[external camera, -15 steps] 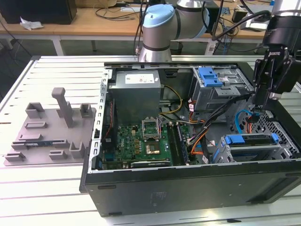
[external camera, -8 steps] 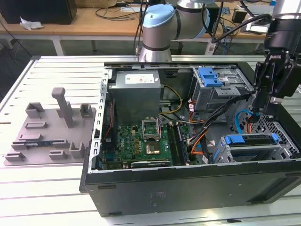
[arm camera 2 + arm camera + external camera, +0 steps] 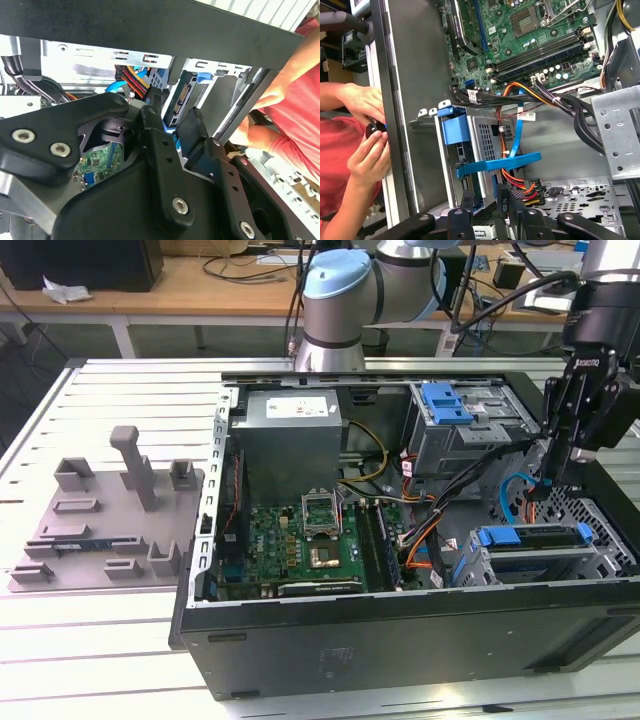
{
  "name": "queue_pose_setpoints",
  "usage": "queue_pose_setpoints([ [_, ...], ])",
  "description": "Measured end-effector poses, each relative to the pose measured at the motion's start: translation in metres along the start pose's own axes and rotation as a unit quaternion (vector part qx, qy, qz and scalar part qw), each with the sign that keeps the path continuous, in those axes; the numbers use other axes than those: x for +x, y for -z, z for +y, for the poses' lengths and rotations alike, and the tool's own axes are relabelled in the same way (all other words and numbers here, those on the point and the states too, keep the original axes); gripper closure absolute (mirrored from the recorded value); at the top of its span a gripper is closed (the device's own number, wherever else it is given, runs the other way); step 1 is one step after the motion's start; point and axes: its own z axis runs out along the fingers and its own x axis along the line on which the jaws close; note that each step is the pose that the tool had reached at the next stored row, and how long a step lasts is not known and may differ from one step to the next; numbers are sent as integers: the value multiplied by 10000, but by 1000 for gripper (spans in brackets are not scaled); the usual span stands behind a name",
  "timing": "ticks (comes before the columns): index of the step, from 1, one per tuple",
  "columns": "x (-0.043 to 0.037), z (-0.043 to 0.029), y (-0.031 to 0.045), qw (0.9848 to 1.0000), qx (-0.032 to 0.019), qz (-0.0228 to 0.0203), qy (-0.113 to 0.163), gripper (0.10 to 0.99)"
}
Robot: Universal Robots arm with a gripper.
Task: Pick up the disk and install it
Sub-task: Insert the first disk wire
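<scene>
Slatted bench (image 3: 120,390), open PC case (image 3: 400,640) on it. Disk (image 3: 530,540) looks slid into the lower cage (image 3: 520,570). Gripper (image 3: 556,468) hangs just above, fingers apart, holding nothing. Seems mostly done, though he can't tell if it's fully seated.

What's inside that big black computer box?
A green motherboard, a grey power supply box, cables and metal drive cages with blue brackets. The cage walls cover most of what sits in them. The gripper blocks the corner behind it.
</scene>
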Motion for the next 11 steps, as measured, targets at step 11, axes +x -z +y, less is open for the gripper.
queue_pose_setpoints([
  [11,-4,0,-8,10000,-1,0,-2,886],
])
